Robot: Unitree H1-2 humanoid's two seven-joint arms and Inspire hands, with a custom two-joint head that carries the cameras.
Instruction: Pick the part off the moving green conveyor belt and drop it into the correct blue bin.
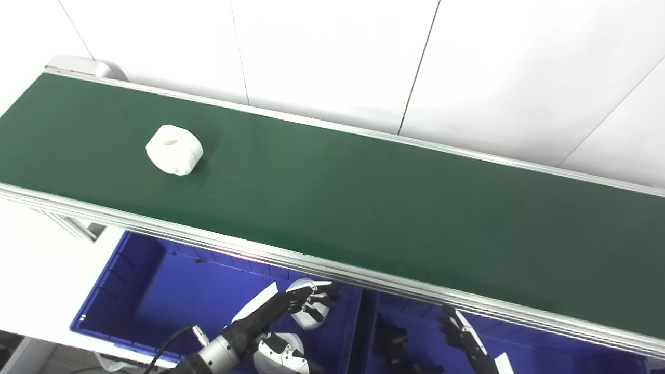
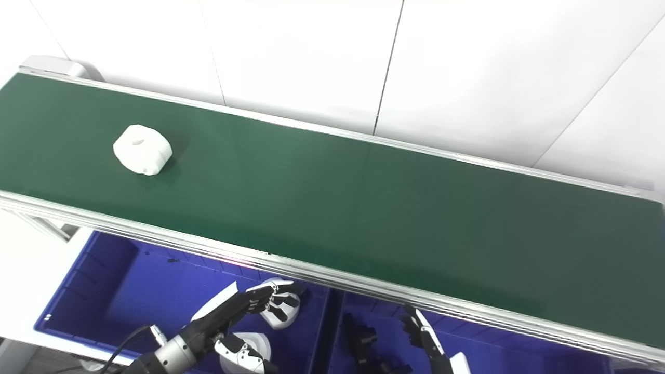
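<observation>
A white, rounded part [image 1: 174, 149] with a small hole on top lies on the green conveyor belt [image 1: 363, 202], far left and well away from both hands. My left hand [image 1: 280, 311] hangs below the belt's near rail, over the left blue bin [image 1: 150, 291]. Its fingers are spread and loosely bent above a white part [image 1: 311, 311] that lies in that bin. A second white part [image 1: 283, 349] sits just under the wrist. My right hand [image 1: 460, 330] is low at the bottom edge over the right blue bin [image 1: 524, 340], fingers apart and holding nothing.
Black parts [image 1: 392, 340] lie in the right bin. The belt's aluminium near rail [image 1: 332, 270] runs across in front of both bins and overhangs them. White wall panels stand behind the belt. The belt's end roller [image 1: 83, 66] is at the far left.
</observation>
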